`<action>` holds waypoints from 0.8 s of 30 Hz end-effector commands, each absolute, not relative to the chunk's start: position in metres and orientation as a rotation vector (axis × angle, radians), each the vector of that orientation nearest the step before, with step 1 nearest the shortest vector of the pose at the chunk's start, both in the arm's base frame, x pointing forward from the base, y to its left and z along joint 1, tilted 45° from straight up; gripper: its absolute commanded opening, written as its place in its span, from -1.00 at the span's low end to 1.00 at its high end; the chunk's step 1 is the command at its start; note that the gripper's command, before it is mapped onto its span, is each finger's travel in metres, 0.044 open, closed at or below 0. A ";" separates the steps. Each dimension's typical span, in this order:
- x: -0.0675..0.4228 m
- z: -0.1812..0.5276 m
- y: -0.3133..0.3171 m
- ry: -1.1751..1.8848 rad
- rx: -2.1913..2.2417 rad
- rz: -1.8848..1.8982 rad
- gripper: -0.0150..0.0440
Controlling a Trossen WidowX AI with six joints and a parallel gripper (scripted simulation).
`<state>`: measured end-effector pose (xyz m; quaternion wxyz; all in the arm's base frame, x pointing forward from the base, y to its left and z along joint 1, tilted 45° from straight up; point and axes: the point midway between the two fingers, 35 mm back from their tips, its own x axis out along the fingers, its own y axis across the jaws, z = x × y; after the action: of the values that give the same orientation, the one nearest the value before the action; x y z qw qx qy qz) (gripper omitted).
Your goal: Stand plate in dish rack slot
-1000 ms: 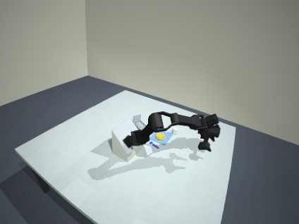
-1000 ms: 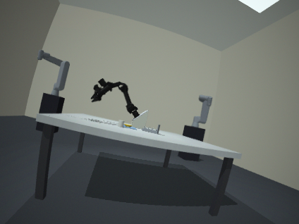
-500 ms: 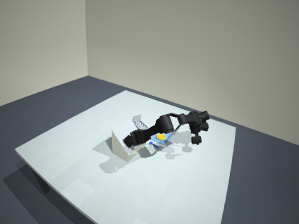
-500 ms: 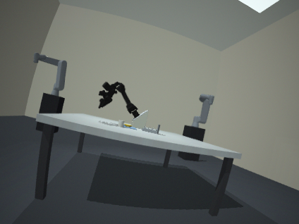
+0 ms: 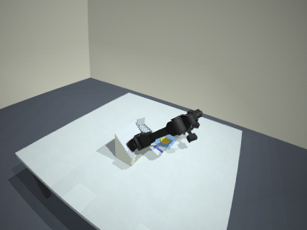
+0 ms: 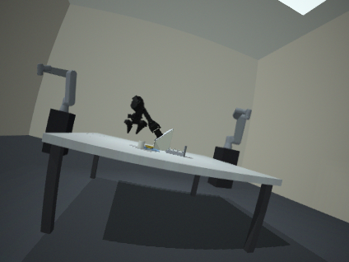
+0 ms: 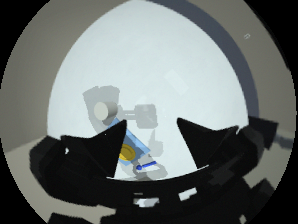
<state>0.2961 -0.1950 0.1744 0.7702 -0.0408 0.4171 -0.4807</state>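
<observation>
The yellow plate (image 5: 165, 140) (image 6: 149, 147) (image 7: 128, 152) lies flat on a blue mat (image 5: 171, 140) (image 7: 141, 148). The grey dish rack (image 5: 143, 127) (image 6: 176, 152) stands beside the arm's base, with a taller upright piece at one end. It does not show in the wrist view. My gripper (image 6: 133, 132) (image 7: 152, 121) is open and empty, high above the table, with its fingers pointing down. In the wrist view the left finger overlaps the plate's left edge. The plate is well below the fingers and untouched.
A white cup (image 6: 141, 144) (image 7: 106, 111) stands near the mat's far end. A blue, thin item (image 5: 158, 148) (image 7: 148, 165) lies beside the mat. A pale wedge-shaped block (image 5: 124, 150) (image 6: 165, 139) stands by the arm's base. Two grey arms on black stands are beyond the table.
</observation>
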 end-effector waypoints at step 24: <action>0.277 0.061 -0.102 1.523 -0.568 -0.660 0.86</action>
<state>0.2802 -0.1027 0.0630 0.6494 -0.2364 0.6596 -0.2953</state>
